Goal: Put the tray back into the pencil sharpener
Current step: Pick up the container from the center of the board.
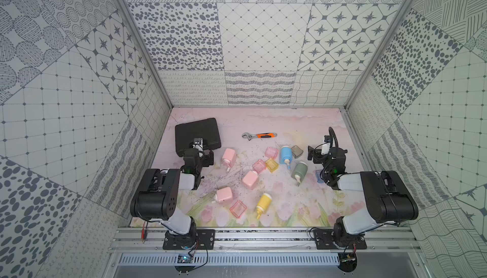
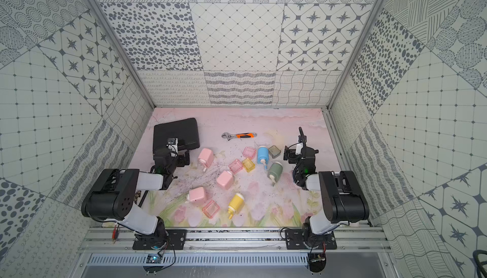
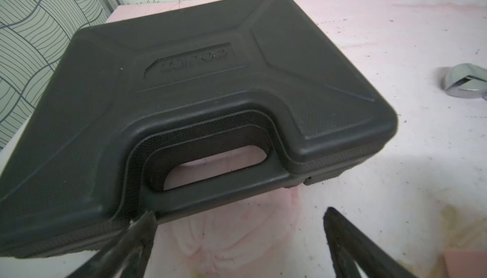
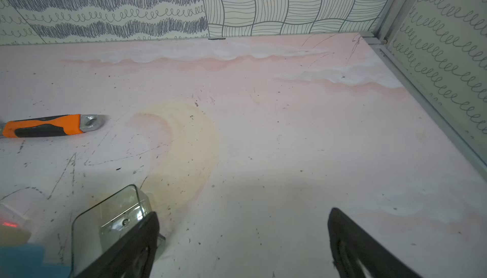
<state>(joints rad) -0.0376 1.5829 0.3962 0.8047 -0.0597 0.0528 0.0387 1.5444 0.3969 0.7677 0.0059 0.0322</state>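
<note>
Wrist views: left gripper (image 3: 238, 212) & right gripper (image 4: 242, 212) both wide apart, nothing btwn fingers.

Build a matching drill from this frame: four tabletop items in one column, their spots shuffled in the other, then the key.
Items
1. wrench
2. black case
3. yellow sharpener
4. grey tray

Places
A. near edge of the table, next to a pink tray
B. far-left corner, ahead of the open left gripper
C. far middle, lying alone
D. beside the blue sharpener, near the open right gripper

Pairs: 1-C; 2-B; 3-A; 4-D
</note>
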